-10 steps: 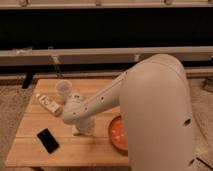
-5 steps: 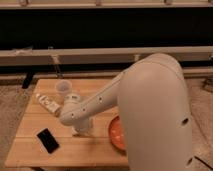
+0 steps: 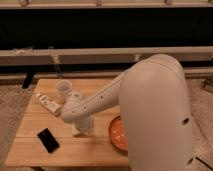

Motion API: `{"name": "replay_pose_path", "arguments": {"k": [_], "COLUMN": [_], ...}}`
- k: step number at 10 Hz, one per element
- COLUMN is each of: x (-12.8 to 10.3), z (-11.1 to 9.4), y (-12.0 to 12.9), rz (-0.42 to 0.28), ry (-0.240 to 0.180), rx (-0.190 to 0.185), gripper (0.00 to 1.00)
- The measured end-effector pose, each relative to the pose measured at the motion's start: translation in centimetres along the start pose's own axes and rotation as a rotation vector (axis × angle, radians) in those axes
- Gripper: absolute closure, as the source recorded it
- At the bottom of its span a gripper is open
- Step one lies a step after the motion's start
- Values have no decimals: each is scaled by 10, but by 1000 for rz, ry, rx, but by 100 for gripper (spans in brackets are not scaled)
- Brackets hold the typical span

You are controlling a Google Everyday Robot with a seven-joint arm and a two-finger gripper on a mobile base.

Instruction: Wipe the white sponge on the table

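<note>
The pincer (image 3: 83,129) points straight down at the middle of the desk (image 3: 31,121), at the end of the thick white arm (image 3: 150,110) that comes in from the right. Its lower end is a little above the wooden top. I cannot tell if it is spread or pressed together. The white sponge cannot be separated from the pale lower end of the pincer; if it is there, it lies directly under it. Left of the pincer lies a black phone (image 3: 48,140), and right of it an orange dish (image 3: 118,134). Behind stand a clear cup (image 3: 63,88) and a lying white bottle (image 3: 48,103); its label is not readable.
</note>
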Motion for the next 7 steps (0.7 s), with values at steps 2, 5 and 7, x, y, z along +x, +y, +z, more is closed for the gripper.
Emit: {"name": "replay_pose_path", "arguments": {"k": [2, 5, 7], "x": [20, 39, 36], "z": [10, 20, 21], "y": [-23, -46, -49], "rz": [71, 149, 160], "ry": [31, 54, 45], "rx": [-22, -24, -12], "gripper": [100, 100, 100]}}
